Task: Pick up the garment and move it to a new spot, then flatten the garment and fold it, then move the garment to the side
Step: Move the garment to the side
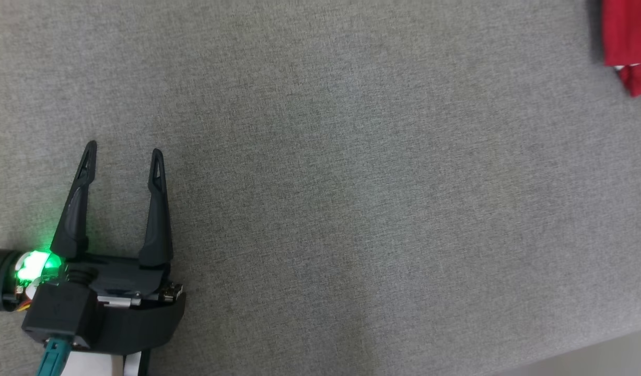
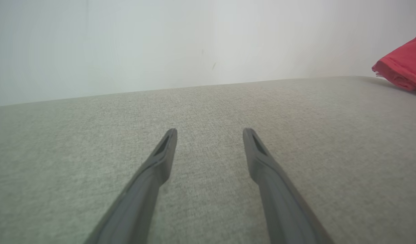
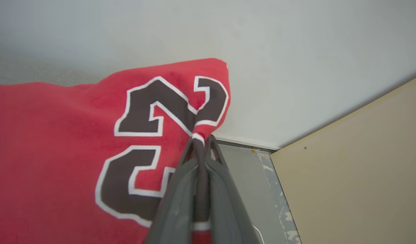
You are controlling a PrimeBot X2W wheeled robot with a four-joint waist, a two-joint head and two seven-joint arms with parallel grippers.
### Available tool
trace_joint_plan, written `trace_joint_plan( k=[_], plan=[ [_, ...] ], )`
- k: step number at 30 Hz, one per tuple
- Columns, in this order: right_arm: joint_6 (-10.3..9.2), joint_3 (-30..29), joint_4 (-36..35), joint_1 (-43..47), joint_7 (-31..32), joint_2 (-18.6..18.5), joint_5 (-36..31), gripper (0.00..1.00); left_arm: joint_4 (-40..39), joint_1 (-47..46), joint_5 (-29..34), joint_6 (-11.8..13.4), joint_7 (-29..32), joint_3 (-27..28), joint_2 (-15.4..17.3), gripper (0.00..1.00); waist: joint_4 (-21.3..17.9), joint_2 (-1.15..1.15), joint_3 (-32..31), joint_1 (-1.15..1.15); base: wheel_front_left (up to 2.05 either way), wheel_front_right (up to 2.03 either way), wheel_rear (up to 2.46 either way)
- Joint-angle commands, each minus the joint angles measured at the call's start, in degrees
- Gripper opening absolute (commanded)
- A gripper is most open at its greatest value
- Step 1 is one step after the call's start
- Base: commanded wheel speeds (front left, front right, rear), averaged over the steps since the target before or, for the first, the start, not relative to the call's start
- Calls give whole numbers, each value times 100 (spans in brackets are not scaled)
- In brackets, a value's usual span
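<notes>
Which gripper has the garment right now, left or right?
The right gripper: it is shut on a fold of the red garment. The left gripper is open over the grey surface, holding nothing.

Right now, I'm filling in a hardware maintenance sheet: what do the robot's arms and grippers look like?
The left gripper has two long, dark, tapering fingers with triangular cut-outs near the tips, a black body, a glowing green light and a teal cable at its wrist. The right gripper shows matching dark grey fingers.
</notes>
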Motion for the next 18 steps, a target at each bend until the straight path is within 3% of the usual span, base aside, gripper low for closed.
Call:
trace_joint_plan(
  k=[1,8,9,10,18],
  plan=[
    [-17,38,308,-212,-49,4,-95,0,152,-123,38,-28,-3,-61,1,100,-9,0,131,1,0,0,0],
    [-17,77,1315,-614,-85,149,-262,0,209,-156,30,-2,9,-97,13,100,155,0,252,1,0,0,0],
    [-17,80,1450,-693,-154,169,-328,13,220,-165,25,4,9,-99,13,100,184,0,264,1,0,0,0],
    [-17,92,1613,-746,-178,199,-388,100,229,-175,23,17,9,-92,17,100,209,0,274,1,0,0,0],
    [-17,77,2313,-1193,-773,461,-801,100,276,-100,-47,99,11,14,52,100,316,0,95,1,0,0,0]
  ],
)
